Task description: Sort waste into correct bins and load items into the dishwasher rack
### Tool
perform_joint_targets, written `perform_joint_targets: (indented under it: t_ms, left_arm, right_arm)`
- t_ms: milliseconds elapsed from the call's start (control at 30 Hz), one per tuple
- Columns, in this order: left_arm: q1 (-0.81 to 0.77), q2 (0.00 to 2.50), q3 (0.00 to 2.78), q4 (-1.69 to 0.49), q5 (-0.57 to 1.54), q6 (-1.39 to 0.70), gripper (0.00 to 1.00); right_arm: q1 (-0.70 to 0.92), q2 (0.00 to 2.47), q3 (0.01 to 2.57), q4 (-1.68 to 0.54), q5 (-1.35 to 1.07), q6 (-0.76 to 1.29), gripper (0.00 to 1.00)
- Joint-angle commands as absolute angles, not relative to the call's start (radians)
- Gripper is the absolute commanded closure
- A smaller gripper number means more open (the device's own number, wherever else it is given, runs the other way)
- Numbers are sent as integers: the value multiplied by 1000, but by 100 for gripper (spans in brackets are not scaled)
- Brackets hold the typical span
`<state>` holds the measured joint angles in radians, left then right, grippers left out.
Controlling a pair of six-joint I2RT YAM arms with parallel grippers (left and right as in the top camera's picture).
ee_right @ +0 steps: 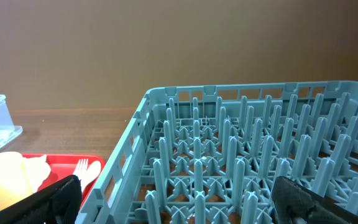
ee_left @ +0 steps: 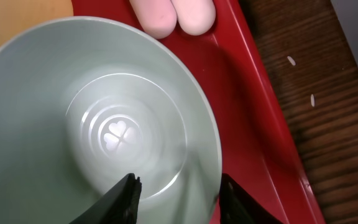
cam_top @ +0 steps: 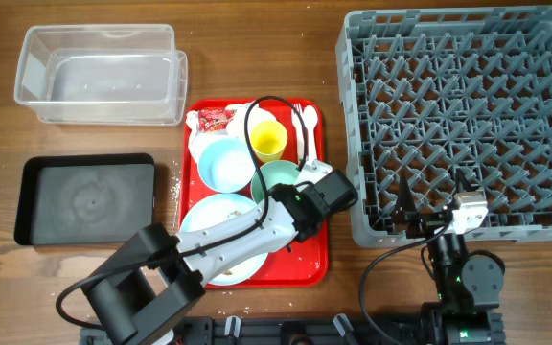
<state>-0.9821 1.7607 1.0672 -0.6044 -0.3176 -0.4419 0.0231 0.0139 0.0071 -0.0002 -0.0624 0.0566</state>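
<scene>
**Overhead.** The step in hand, as I judge it, is picking the mint green bowl (cam_top: 274,178) to load it into the dishwasher rack (cam_top: 349,115). The bowl stands on the red tray (cam_top: 307,264), near the tray's right edge, between the yellow cup (cam_top: 267,141) and the large plate (cam_top: 220,218). Your left gripper (cam_top: 295,192) is over the bowl's right side. Your right gripper (cam_top: 435,207) hangs at the near edge of the rack, well apart from the tray.

**Left wrist.** The bowl (ee_left: 104,124) is upright with its mouth up, and it looks empty. It is round, so it has no long axis. The left gripper (ee_left: 176,199) has one finger inside the bowl and one outside over the tray (ee_left: 247,93), with the rim between them. The fingers stand apart and do not clamp the wall yet. For the next move you need to pinch the rim firmly, lift straight up and carry the bowl right to the rack.

**Right wrist.** The right gripper (ee_right: 182,202) is wide open and holds nothing. It looks across the pegs of the rack (ee_right: 229,91).
</scene>
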Motion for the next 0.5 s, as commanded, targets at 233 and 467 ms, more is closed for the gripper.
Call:
perform_joint_targets:
  t_ms: [233,467]
  left_arm:
    - [-984,1677,1107,-608,-338,-485,52]
    - [-984,1557,1107,-609,-339,-524,48]
  right_arm:
    - [25,10,5,2,-52,71,0]
    - [25,10,5,2,-52,71,0]
